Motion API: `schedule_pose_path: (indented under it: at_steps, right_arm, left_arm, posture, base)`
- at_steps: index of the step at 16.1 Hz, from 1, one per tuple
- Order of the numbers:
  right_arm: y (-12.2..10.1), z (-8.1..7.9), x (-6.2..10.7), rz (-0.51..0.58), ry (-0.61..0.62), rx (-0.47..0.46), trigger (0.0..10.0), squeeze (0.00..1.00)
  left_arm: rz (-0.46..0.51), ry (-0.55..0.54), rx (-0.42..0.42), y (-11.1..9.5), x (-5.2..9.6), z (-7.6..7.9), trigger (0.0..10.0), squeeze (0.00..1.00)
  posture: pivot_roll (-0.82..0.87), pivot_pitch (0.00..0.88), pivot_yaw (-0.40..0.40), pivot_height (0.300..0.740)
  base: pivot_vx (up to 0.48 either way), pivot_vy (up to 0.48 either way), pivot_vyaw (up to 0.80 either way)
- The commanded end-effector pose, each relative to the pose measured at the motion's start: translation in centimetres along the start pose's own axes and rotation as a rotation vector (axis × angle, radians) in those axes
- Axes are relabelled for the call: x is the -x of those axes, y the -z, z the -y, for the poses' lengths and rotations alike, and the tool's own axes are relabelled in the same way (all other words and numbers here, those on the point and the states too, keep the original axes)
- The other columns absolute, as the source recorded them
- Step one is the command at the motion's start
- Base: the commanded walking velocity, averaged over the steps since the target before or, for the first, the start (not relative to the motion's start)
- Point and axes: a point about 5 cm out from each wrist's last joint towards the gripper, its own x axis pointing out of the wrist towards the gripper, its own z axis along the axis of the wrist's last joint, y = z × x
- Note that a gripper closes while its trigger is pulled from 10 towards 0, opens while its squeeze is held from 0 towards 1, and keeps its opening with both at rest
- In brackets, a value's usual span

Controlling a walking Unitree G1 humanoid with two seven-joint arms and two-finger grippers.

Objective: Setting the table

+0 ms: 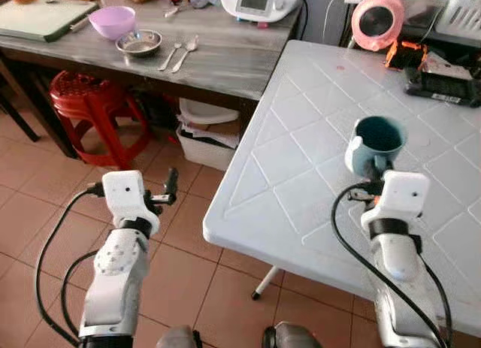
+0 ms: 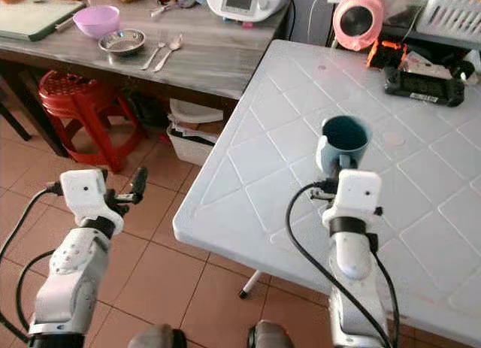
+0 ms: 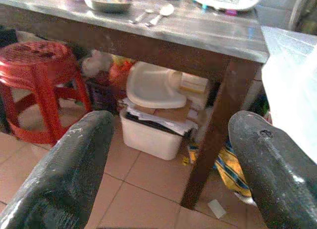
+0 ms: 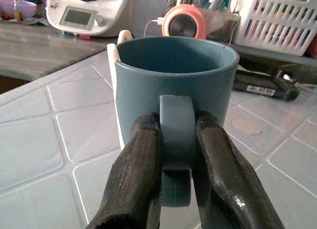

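My right claw (image 4: 176,140) was clamped on the handle of the blue mug (image 1: 376,143), one black finger (image 4: 136,174) pressed against each side of the handle, and the mug stood upright over the white worktop (image 1: 301,167) with its open mouth facing up. I could not tell whether its base touched the surface or sat just above it. The mug was toward the middle of that white worktop, with a pink round appliance (image 1: 377,20) and a black device (image 1: 442,85) well beyond it near the far edge, and a white basket (image 4: 277,21) behind those. My left claw (image 3: 171,160) hung over the tiled floor (image 1: 45,190) beside the white worktop's near corner, its two fingers spread wide apart and holding nothing. Ahead of it stood a grey wooden worktop (image 1: 218,55) carrying a purple bowl (image 1: 113,20), a small metal bowl (image 1: 139,42) just beside it, and a fork (image 1: 170,55) and spoon (image 1: 186,52) lying side by side near the metal bowl. A white kitchen machine (image 1: 259,2) sat farther along that worktop, and a green cutting board (image 1: 41,19) lay at its other end. Under it I saw a red plastic stool (image 1: 89,107) and a white bin (image 3: 153,130) stuffed with papers.
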Motion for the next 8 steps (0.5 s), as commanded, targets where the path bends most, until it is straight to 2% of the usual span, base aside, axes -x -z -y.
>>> schedule_pose_path:
  at_steps: [1, 3, 6, 8]
  right_arm:
    - [-0.1, 0.1, 0.3, 0.0, -0.011, 0.016, 10.0, 0.0]
    - [-0.2, -0.2, 0.1, 0.003, -0.02, 0.019, 10.0, 0.0]
    - [-0.7, -0.6, -0.6, 0.017, -0.033, 0.017, 10.0, 0.0]
    - [-0.6, -0.7, -0.8, 0.004, -0.035, 0.01, 10.0, 0.0]
  left_arm:
    - [-0.002, -0.028, -0.008, 0.2, 0.1, -0.8, 10.0, 0.0]
    - [-0.011, -0.048, 0.014, 0.3, -0.1, -0.8, 10.0, 0.0]
    - [0.019, 0.016, 0.028, 0.0, -0.8, 0.2, 10.0, 0.0]
    - [0.029, 0.026, 0.028, -0.1, -0.9, 0.4, 10.0, 0.0]
  posture:
    - [-0.01, 0.0, -0.002, 0.74]
    - [-0.02, 0.0, -0.003, 0.74]
    - [-0.02, 0.0, -0.007, 0.74]
    - [-0.02, 0.0, -0.007, 0.74]
  base:
    - [0.0, 0.0, 0.0]
    - [0.0, 0.0, 0.0]
    - [0.0, 0.414, 0.0]
    - [0.0, 0.48, 0.0]
